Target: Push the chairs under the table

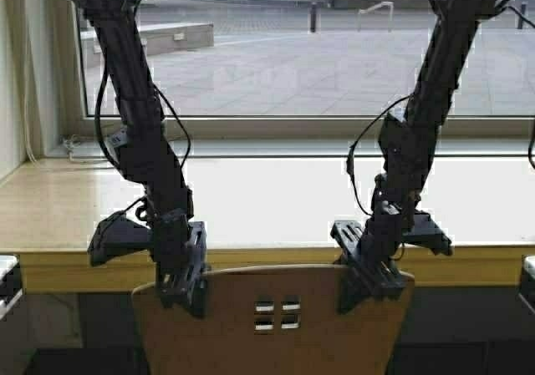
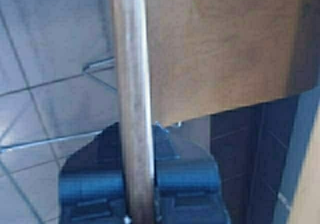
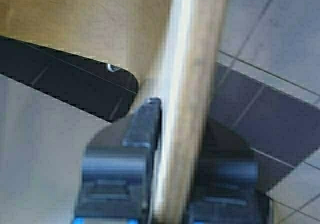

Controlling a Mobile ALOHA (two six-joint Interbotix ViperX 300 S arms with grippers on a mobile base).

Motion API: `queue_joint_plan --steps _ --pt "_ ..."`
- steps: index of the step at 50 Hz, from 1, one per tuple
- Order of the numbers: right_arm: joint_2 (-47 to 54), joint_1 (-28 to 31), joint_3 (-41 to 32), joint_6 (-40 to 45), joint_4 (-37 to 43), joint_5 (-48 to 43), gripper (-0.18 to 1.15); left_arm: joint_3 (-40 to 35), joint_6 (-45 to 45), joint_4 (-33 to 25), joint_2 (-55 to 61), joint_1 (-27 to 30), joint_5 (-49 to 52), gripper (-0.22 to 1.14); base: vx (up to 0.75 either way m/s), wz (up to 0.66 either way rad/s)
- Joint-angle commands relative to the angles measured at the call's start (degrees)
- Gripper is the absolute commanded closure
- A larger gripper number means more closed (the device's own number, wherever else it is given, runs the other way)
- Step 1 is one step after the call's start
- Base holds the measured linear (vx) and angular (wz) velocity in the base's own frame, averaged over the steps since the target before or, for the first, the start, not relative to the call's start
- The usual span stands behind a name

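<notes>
The chair (image 1: 276, 316) is a tan moulded-plywood piece whose curved backrest fills the bottom centre of the high view, its smooth top edge arching just below the front edge of the table (image 1: 251, 208) and overlapping the yellow-tan band there; only one chair shows in these views, and its seat and legs lie below what the high view takes in. Four small square holes (image 1: 277, 316) in a two-by-two block pierce the middle of the backrest. The table is a long, straight, pale-wood counter with a glossy top that throws back the light from the window (image 1: 334, 49) behind it, and it runs across the whole width under the window sill. The left gripper (image 1: 185, 285) sits at the backrest's left top corner, and in the left wrist view its dark blue fingers (image 2: 95, 184) stand on either side of the thin rounded plywood edge, pressed closed against it. The right gripper (image 1: 374, 281) sits at the right top corner in the same manner, and the right wrist view shows its fingers (image 3: 142, 129) clamped on the edge of the board from both faces. Both arms are black, jointed and cabled, reaching down from the top corners. Grey floor tiles (image 2: 45, 59) with darker ones beside them show beneath the chair in both wrist views
</notes>
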Motion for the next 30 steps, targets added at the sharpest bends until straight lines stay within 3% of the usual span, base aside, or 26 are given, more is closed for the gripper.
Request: queue_joint_plan --steps 1,30 --pt "-0.5 1.8 0.0 -4.5 -3.9 -0.5 0.94 -3.2 0.7 0.4 -1.6 1.9 -1.8 0.83 0.17 -0.06" --pt "-0.3 1.8 0.0 -4.5 -5.4 -1.3 0.94 -4.8 0.6 0.4 0.0 2.6 -1.8 0.83 0.13 -0.03"
